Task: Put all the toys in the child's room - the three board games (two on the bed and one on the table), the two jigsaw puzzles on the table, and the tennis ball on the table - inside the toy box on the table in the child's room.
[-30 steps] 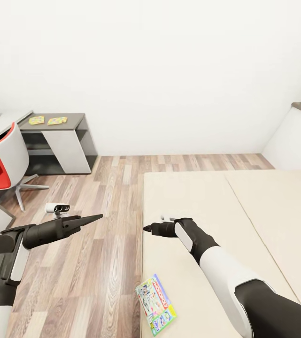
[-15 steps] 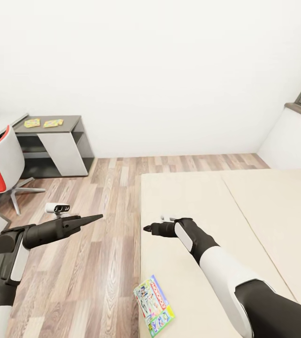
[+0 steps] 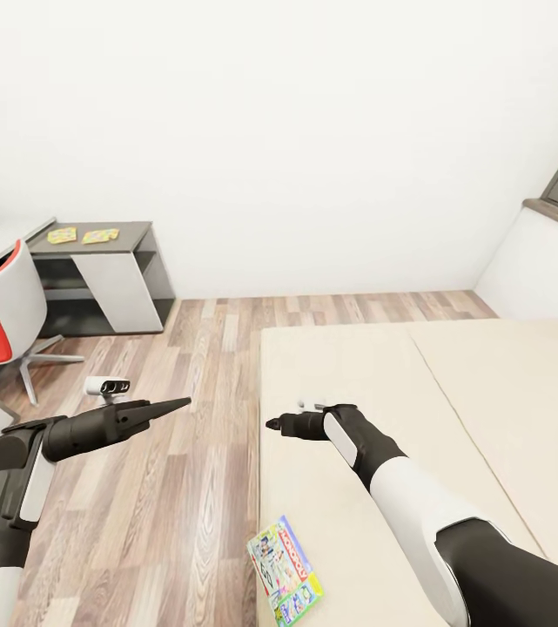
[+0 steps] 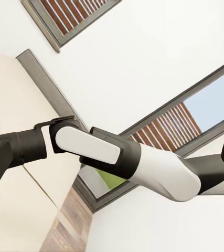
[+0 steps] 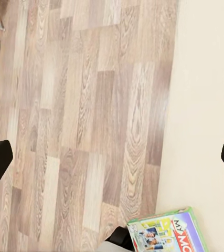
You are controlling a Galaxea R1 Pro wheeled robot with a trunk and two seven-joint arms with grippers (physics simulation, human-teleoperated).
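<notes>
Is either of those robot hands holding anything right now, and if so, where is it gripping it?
Nothing is held. The left hand hangs over the floor and the right hand over the bed; the board game lies untouched at the mattress edge.

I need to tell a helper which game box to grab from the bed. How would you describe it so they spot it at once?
Start at the wide beige bed on the right of the head view. At its near left corner, by the edge beside the wood floor, lies the board game. It is a flat, green-edged box with cartoon art and red lettering, the only colourful thing seen on the mattress.
</notes>
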